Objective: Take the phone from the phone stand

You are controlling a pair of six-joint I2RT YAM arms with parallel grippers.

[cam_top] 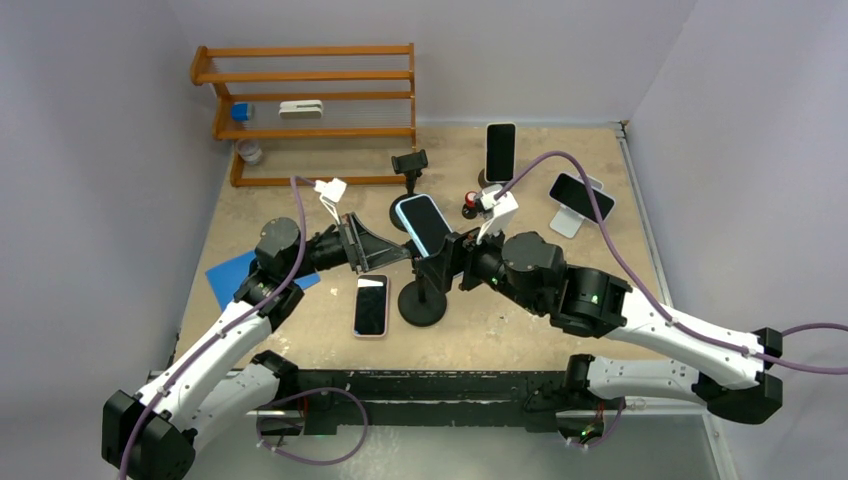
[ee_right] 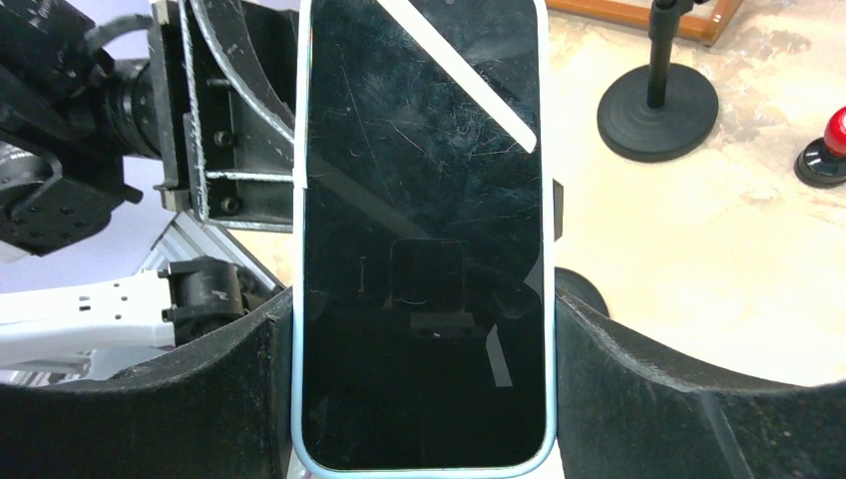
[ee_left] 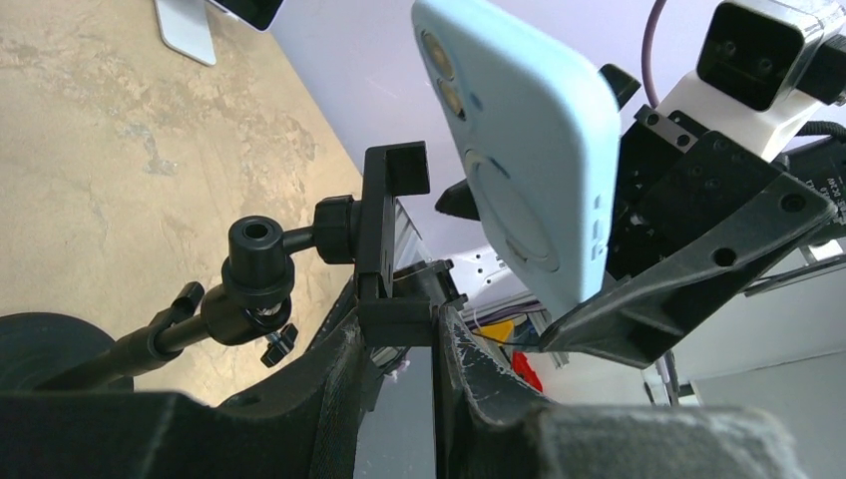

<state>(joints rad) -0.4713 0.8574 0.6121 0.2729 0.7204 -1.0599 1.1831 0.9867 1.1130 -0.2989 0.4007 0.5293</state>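
At the centre of the top view the right gripper (cam_top: 440,250) is closed on the phone (cam_top: 422,222), a handset in a pale blue case. Its wrist camera shows the dark screen (ee_right: 424,200) filling the frame, with a black finger (ee_right: 229,399) pressed against each long edge. The left gripper (cam_top: 395,252) comes in from the left and is clamped narrowly on the bracket of the phone stand (cam_top: 422,300). In its own view the bracket (ee_left: 379,230) stands upright between the fingers (ee_left: 339,379). The phone's blue back (ee_left: 519,150) hangs tilted just right of that bracket, not seated in it. The two arms crowd the middle of the table. A second phone (cam_top: 370,305) lies flat just left of the stand's round base. Another stand (cam_top: 408,165) rises just behind. Further back are an upright phone (cam_top: 500,150) and one on a white holder (cam_top: 580,197). A wooden rack (cam_top: 310,100) fills the upper left.
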